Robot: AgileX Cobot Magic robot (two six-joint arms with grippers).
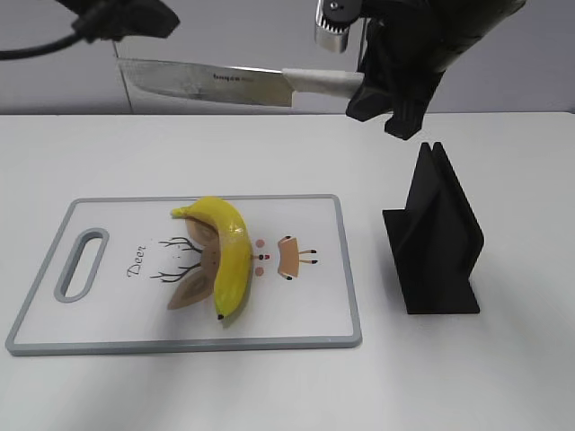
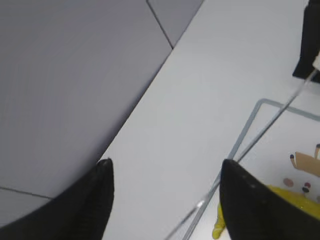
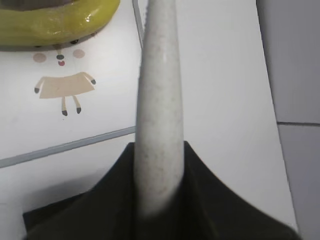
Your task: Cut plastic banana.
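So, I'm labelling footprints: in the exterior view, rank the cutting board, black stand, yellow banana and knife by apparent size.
1. White grey-rimmed cutting board
2. Black folded stand
3. Steel knife and yellow plastic banana: unsure, as the knife hangs raised.

The left gripper hangs with jaws apart above the table, near the cutting board's corner and the banana.

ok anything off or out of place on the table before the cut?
Nothing stands out. The plastic banana lies whole on the cutting board, the knife is held level above it in the right gripper, and the black knife stand stands upright and empty.
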